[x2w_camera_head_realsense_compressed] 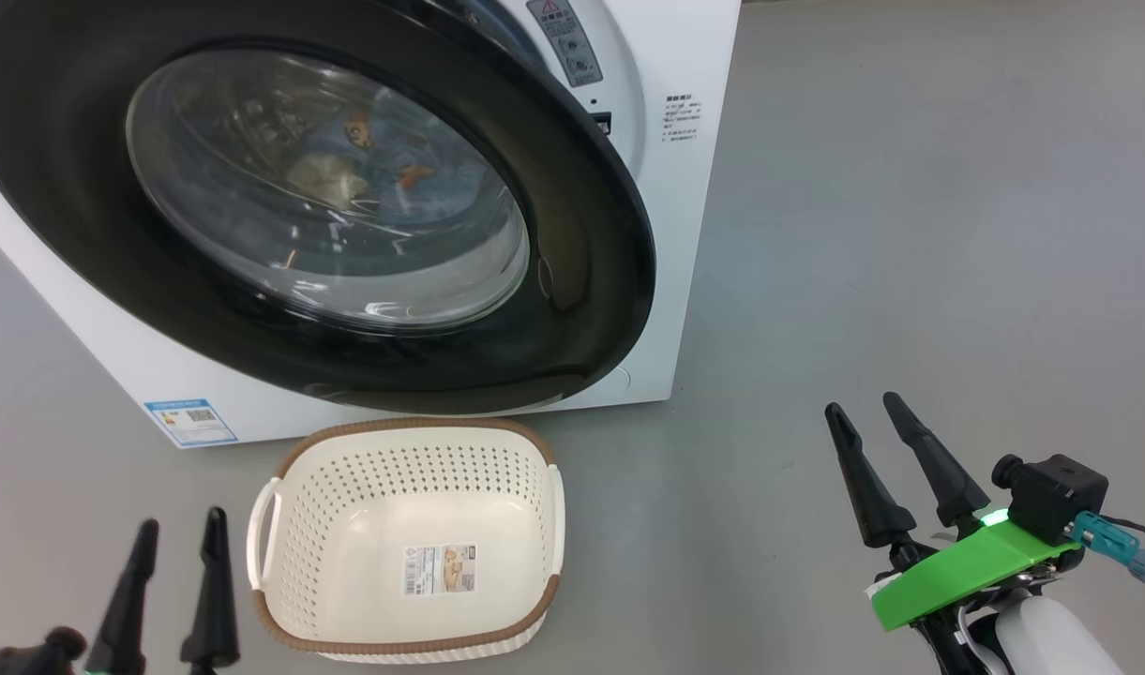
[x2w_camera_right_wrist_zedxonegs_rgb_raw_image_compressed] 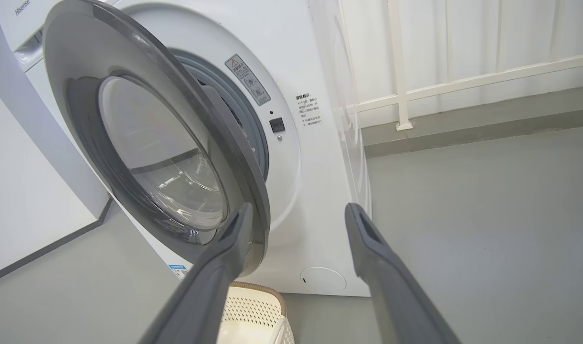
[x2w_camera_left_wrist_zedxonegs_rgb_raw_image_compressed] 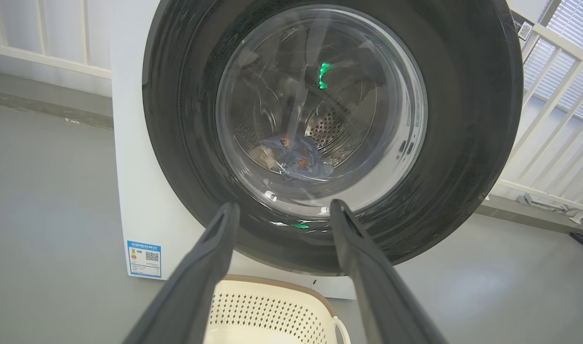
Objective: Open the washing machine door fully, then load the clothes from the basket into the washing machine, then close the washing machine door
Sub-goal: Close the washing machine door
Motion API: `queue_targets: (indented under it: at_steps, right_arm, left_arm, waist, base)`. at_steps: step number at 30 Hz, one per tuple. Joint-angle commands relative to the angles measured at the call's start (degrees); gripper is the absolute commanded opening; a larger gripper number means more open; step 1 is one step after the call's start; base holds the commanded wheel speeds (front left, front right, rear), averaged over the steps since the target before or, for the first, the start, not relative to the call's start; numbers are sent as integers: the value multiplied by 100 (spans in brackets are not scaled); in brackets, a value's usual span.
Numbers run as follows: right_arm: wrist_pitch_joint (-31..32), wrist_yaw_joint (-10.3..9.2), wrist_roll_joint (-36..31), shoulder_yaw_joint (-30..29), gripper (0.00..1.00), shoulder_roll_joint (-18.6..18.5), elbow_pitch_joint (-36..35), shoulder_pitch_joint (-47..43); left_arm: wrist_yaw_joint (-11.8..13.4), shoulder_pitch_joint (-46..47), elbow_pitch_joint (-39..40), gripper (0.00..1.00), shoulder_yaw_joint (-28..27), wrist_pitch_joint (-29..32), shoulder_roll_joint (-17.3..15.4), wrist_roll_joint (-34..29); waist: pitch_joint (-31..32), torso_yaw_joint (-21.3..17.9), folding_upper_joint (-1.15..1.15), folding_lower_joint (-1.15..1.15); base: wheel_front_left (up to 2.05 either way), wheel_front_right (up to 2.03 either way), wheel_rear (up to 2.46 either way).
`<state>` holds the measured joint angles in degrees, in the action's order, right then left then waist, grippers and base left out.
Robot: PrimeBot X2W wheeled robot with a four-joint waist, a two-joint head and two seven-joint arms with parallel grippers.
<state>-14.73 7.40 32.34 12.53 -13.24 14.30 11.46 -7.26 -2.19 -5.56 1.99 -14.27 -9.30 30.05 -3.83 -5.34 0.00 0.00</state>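
On a grey floor (x2w_camera_head_realsense_compressed: pixel 910 234) before a white railing (x2w_camera_right_wrist_zedxonegs_rgb_raw_image_compressed: pixel 463 83) stands the washing machine (x2w_camera_head_realsense_compressed: pixel 689 234), its door (x2w_camera_head_realsense_compressed: pixel 581 281) ajar, swung part-way out from the front. Through the glass, the light blue clothes (x2w_camera_left_wrist_zedxonegs_rgb_raw_image_compressed: pixel 296 160) lie in the drum. The basket (x2w_camera_head_realsense_compressed: pixel 403 427) sits just below the door. The left gripper (x2w_camera_head_realsense_compressed: pixel 183 520) and right gripper (x2w_camera_head_realsense_compressed: pixel 863 405) flank it, jaws spread, holding nothing.
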Motion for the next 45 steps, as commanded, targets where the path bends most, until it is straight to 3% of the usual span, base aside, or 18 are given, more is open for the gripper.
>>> queue_targets:
  at_steps: [1,13,34,35,36,37,38,40,41,42,45]
  right_arm:
    - [-27,9,-44,124,100,-91,-156,-7]
    - [-27,9,-57,117,100,-144,-152,-62]
    - [-27,9,-41,305,99,-211,-165,20]
    - [-27,9,-41,333,87,-222,-168,43]
    - [-27,9,-40,356,59,-235,-175,72]
    - [-27,9,-40,371,45,-249,-183,103]
    - [-27,9,-37,381,39,-261,-191,138]
    - [-27,9,-31,410,11,-288,-213,216]
    - [-27,9,-31,410,11,-288,-213,216]
    - [-27,9,-27,426,0,-298,-228,258]
    - [-27,9,-8,498,0,-332,-259,393]
  left_arm:
    - [-4,61,83,100,-195,-60,-30,-109]
    - [-19,-35,257,100,-274,-72,238,-488]
    - [-23,-62,367,100,-147,-73,269,-584]
    - [-23,-55,370,100,-138,-73,269,-587]
    - [-23,-46,380,100,-133,-73,271,-590]
    - [-23,-37,390,100,-121,-73,271,-591]
    - [-23,-27,400,100,-114,-73,272,-593]
    - [-23,-15,417,100,-100,-73,273,-594]
    - [-23,-15,417,100,-100,-73,273,-594]
    - [-23,-11,421,100,-99,-73,273,-596]
    - [-23,6,431,100,-79,-73,278,-596]
  waist:
    - [15,-4,0,0]
    - [53,44,0,0]
    - [25,132,0,0]
    - [17,151,0,0]
    - [8,171,0,0]
    - [-2,198,0,0]
    - [-11,226,0,0]
    - [-34,287,0,0]
    - [-34,287,0,0]
    - [-43,320,0,0]
    - [-76,430,0,0]
  base:
    - [0,0,0]
    - [0,0,0]
    - [0,0,0]
    - [0,0,0]
    - [0,0,0]
    - [0,0,0]
    - [0,0,0]
    - [0,0,0]
    - [0,0,0]
    - [0,0,0]
    - [0,0,0]
